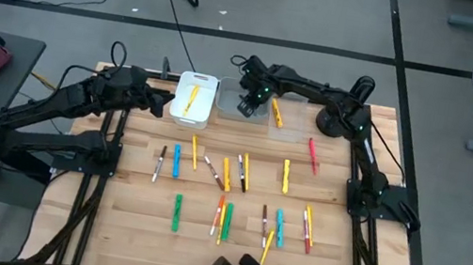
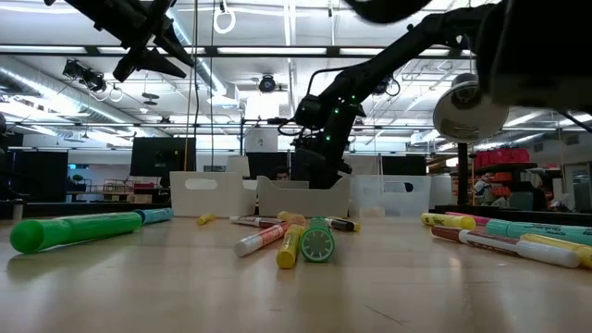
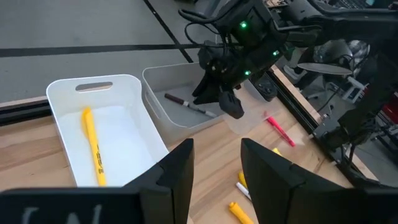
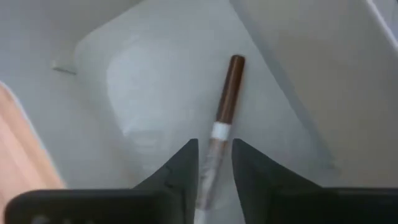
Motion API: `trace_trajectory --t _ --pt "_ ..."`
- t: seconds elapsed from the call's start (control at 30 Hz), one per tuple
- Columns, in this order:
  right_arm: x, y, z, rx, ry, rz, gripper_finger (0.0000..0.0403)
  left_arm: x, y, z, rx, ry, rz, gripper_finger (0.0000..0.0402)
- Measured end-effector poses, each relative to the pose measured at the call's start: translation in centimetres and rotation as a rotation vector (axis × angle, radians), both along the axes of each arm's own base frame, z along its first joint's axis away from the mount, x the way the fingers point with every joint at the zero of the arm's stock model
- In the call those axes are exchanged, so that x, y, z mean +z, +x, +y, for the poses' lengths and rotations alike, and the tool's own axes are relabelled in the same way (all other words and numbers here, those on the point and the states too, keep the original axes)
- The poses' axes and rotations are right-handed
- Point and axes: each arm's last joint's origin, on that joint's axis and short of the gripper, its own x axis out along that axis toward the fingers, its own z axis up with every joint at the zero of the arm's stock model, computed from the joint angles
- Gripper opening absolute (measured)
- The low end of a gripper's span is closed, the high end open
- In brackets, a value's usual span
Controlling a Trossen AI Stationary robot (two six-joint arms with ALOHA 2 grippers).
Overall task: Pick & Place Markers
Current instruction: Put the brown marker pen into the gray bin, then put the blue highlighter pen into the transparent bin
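Over the grey bin [image 1: 234, 106], at about twelve o'clock on the table, the right gripper [image 4: 214, 163] hangs with its fingers parted, and a brown marker [image 4: 222, 124] lies free on the bin floor just beyond the tips, its lower end showing in the gap between them. Nothing is clamped. If that arm lifts off at a slant, a fingertip could catch the pen and flick it against the bin wall or drag it up and out. At eleven o'clock the left gripper [image 3: 214, 171] hovers beside the white bin [image 3: 65, 121], fingers apart and empty; a yellow marker [image 3: 92, 144] rests inside that bin. Outward, at the table's middle and toward six o'clock, the other markers [image 1: 228, 198] lie scattered, some touching or crossed, so a grab there risks pinching two at once or rolling a neighbour away. One red pen [image 1: 312, 154] sits near the table's two o'clock edge.
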Motion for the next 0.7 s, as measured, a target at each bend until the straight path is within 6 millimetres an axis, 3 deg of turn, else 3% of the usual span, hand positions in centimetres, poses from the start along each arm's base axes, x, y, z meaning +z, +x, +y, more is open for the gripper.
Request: trace_trajectory --t 0.13,0.3,0.5,0.7 --pt "1.9 -0.6 0.3 -0.093 0.031 -0.026 0.0130 -0.1 -0.1 0.0 -0.002 -0.006 0.014 0.0138" --pt "6.7 -0.7 2.4 -0.131 0.008 -0.129 0.0138 -0.4 -0.1 -0.2 -0.041 -0.039 0.037 0.0138" --pt "13.0 -0.2 8.1 -0.056 -0.037 -0.282 0.0124 -1.0 -0.4 -0.5 -0.104 -0.052 0.115 0.0138" --pt "16.6 0.1 16.0 -0.001 -0.127 -0.306 0.0103 -1.6 -0.6 -0.7 -0.135 -0.102 0.168 0.0138"
